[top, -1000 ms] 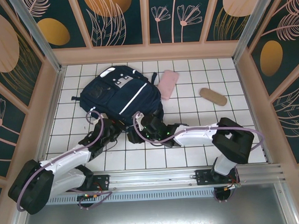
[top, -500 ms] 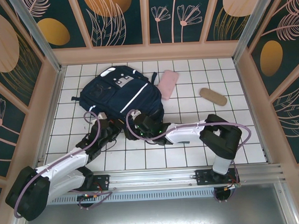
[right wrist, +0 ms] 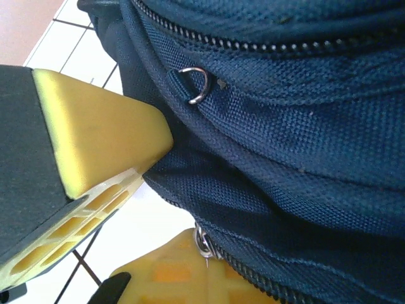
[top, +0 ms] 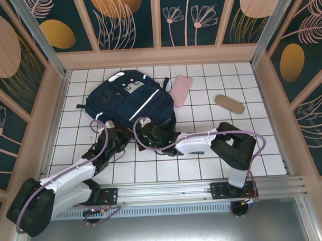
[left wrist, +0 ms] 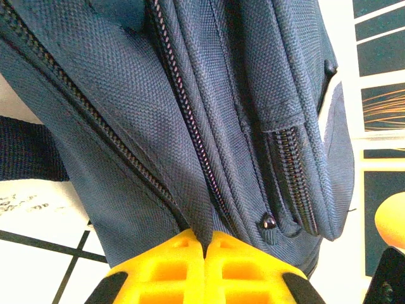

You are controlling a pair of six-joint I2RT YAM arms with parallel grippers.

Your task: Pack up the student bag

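Now | student bag (top: pixel 129 100): navy, white stripe | left tool (left wrist: pixel 205 244) pinched on its fabric | right tool (right wrist: pixel 174 190) shut at zipper pull, grip unclear

The left arm (top: pixel 73 174) stretches forward and inward from its base, and the left gripper (left wrist: pixel 205 247) has its yellow fingers pressed together on a fold of the student bag (left wrist: pixel 126 95). The right arm (top: pixel 204 143) folds back sharply at the elbow and reaches left. The right gripper (right wrist: pixel 177 190) holds its fingers together, just beside the left gripper.

Robot test booth: white gridded table (top: pixel 267 127), botanical-print wall panels (top: pixel 126 21), aluminium mounting rail (top: pixel 169 191).
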